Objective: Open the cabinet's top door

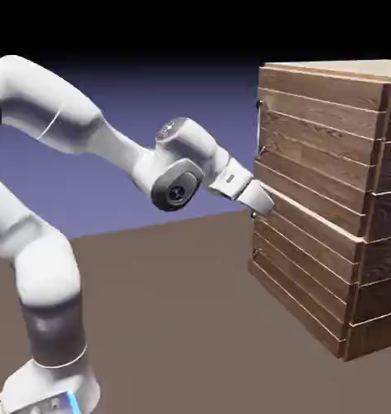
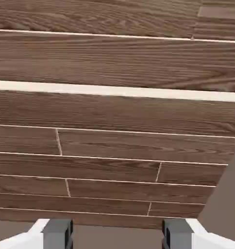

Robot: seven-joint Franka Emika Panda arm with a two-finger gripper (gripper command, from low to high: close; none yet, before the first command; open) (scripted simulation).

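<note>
At the right of the exterior view you see the cabinet (image 1: pixel 328 202) standing on the counter (image 1: pixel 191 323), its top door (image 1: pixel 312 145) forming the upper plank panel. Your pincer (image 1: pixel 262 204) sits just beside the door's lower edge, near the pale seam above the lower panel (image 1: pixel 304 283). Its fingertips (image 2: pixel 57 232) stand apart with nothing between them, planks filling the hand view.

A plain brown table (image 1: pixel 174 307) lies before a blue-violet backdrop (image 1: pixel 166 97).
</note>
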